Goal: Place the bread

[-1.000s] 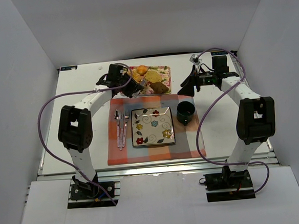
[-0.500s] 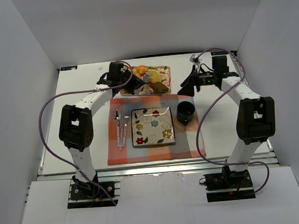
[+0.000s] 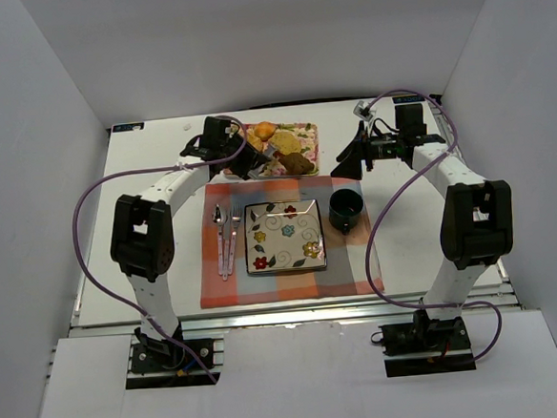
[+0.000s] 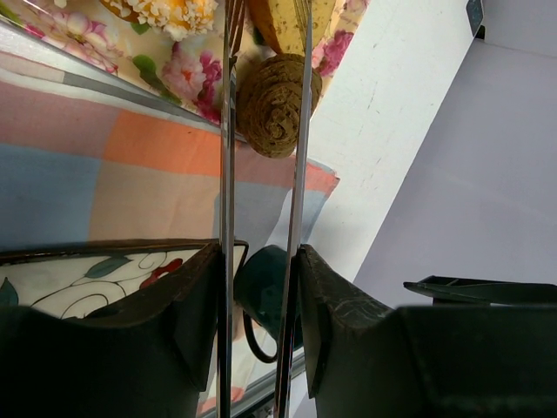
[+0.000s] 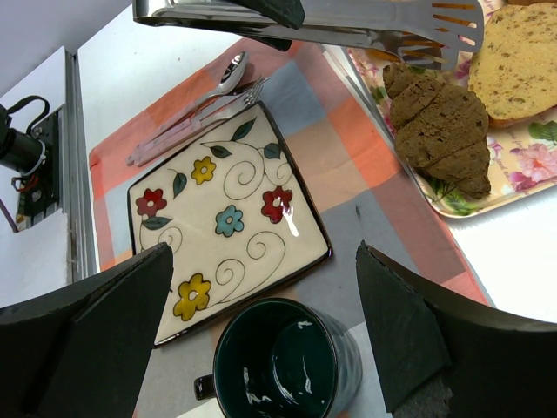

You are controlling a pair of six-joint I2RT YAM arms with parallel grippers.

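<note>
My left gripper (image 3: 244,160) (image 4: 259,252) is shut on a pair of metal tongs (image 4: 228,131), which reach out over the floral tray (image 3: 304,131). The golden-yellow bread (image 3: 290,143) (image 5: 518,65) lies flat on the tray. In the left wrist view the bread (image 4: 280,19) sits between the tong arms at the top edge; I cannot tell whether they pinch it. The tong tips (image 5: 448,26) are at the bread's left edge. My right gripper (image 3: 351,156) (image 5: 261,261) is open and empty, to the right of the tray.
A dark brown piece (image 3: 299,163) (image 5: 439,126) and an orange ring loaf (image 3: 265,130) share the tray. On the checked placemat (image 3: 217,285) lie a flowered square plate (image 3: 284,235), a dark green mug (image 3: 346,209) and cutlery (image 3: 226,234). White walls surround the table.
The left wrist and tongs shifted very slightly over the tray. The right arm has not moved.
</note>
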